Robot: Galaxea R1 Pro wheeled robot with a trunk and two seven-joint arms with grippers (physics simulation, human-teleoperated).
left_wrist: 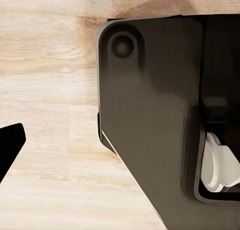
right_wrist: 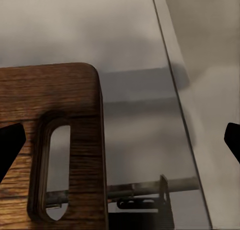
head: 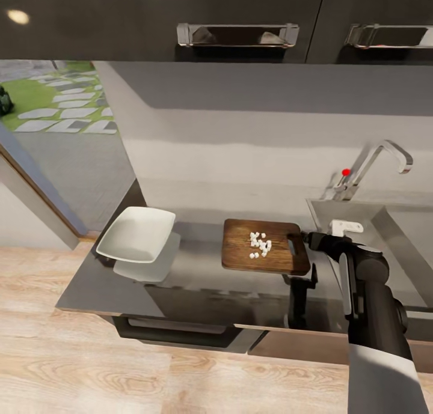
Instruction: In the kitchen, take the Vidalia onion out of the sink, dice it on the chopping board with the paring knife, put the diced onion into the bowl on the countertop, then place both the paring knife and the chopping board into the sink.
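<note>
Your right gripper (right_wrist: 120, 140) hung with its fingers spread wide, gripping nothing: in the right wrist view one dark fingertip (right_wrist: 10, 147) showed at either edge, with the slot end of the board (right_wrist: 50, 140) lying under the span between them and bare countertop (right_wrist: 140, 130) beside it. The board's long axis ran away from your fingers toward the bowl (head: 137, 234), slot handle (head: 292, 246) nearest you, so the end to grasp lay right below and slightly to one fingertip's side rather than centred. The dice (head: 260, 244) sat in a loose heap on the board (head: 264, 246) just beyond the slot, none in the bowl that I could see, so my judgement is that you were at the stage of grasping the board. The bowl stood well apart from your fingers, past the far end of the board; the sink (head: 385, 222) lay close behind your wrist. The right arm was plainly the nearer one. The left wrist view showed floor and dark robot body, with one black tip (left_wrist: 10, 145) at the edge; whether those fingers were open I cannot tell. I could not find the knife.
</note>
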